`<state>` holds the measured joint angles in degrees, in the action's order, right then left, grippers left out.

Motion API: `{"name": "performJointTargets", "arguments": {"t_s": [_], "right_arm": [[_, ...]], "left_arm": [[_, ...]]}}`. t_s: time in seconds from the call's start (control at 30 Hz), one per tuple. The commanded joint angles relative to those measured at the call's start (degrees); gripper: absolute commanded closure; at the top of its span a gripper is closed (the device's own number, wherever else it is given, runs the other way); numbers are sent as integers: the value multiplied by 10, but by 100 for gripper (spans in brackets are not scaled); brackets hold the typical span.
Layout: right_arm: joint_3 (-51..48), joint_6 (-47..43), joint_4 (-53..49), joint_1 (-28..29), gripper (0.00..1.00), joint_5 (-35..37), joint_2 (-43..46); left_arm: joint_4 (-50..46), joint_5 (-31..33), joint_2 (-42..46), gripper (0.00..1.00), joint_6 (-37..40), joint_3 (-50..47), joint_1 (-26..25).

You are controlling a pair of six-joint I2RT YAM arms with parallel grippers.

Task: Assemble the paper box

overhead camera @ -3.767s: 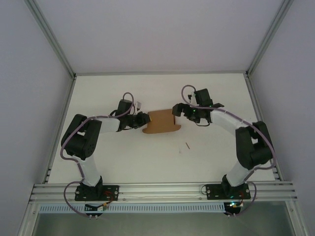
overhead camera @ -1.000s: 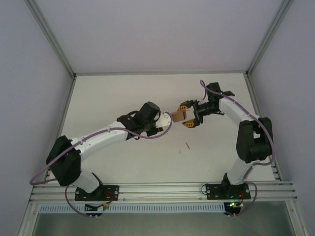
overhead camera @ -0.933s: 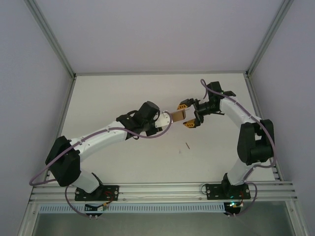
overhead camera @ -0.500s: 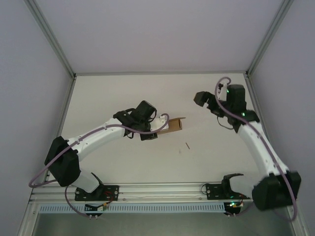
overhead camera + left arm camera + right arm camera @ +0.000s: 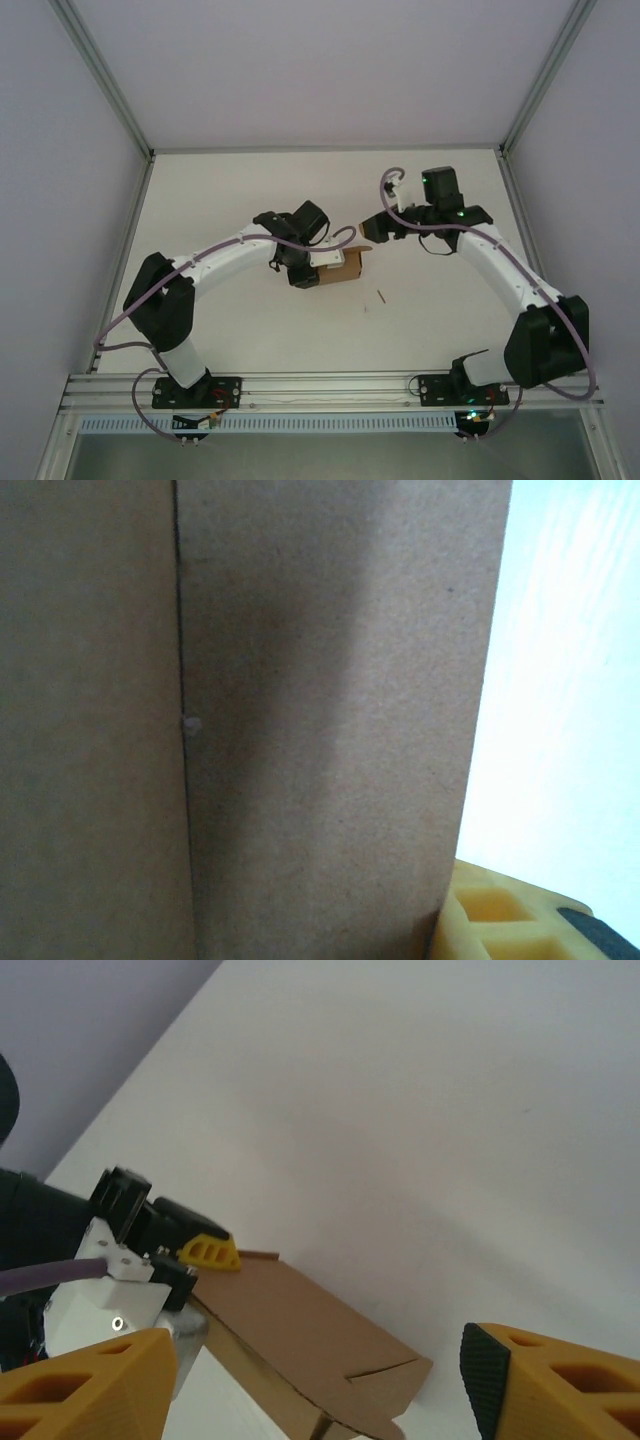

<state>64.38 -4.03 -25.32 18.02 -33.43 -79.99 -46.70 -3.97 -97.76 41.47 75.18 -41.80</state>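
Right gripper [image 5: 320,1360] first: its two yellow fingers [image 5: 545,1385] sit at the lower corners of the right wrist view, spread wide with nothing between them. Just beyond that gap is the paper box [image 5: 300,1325], brown cardboard, with a cut slit in the flap at its near corner. At the box's far edge, left of centre, there's the left gripper [image 5: 205,1252]. One yellow finger lies on top of the cardboard, pinching that edge; its partner is hidden under the sheet.

Over to the left wrist view: the paper box [image 5: 320,700] is pressed up close, a vertical crease running down its left part. One yellow finger [image 5: 500,920] pokes out at the lower right, against the board.

From above, the left gripper [image 5: 325,262] holds the paper box [image 5: 350,263] in the middle of the frame, over the white table [image 5: 250,330]. The right gripper [image 5: 372,228] hovers just to the upper right of the box, close but apart. A small stick [image 5: 381,295] lies on the table just below the box.
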Motion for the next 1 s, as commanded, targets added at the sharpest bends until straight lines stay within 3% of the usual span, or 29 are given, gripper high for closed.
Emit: {"name": "performJointTargets", "arguments": {"t_s": [0.0, 0.17, 0.37, 0.57, 0.73, 0.87, 0.97], "right_arm": [[20, -88, -64, 11, 29, -24, -27], [26, -171, -95, 29, 31, -31, -66], [43, -190, -124, 41, 52, -10, -105], [42, -186, -128, 52, 69, 30, -111], [49, -175, -114, 65, 70, 51, -123], [61, -155, -105, 72, 80, 57, -138], [69, -134, -109, 76, 81, 64, -139]], "left_arm": [[-30, -2, -2, 62, -4, 17, 5], [-36, -20, -8, 62, 3, 22, 8], [-43, -17, -26, 62, -3, 33, 13], [-42, -20, -21, 62, -4, 31, 16], [-41, -21, -20, 62, -7, 31, 16], [-38, -21, -20, 62, -12, 31, 17], [-34, -21, -18, 62, -14, 28, 17]]}}
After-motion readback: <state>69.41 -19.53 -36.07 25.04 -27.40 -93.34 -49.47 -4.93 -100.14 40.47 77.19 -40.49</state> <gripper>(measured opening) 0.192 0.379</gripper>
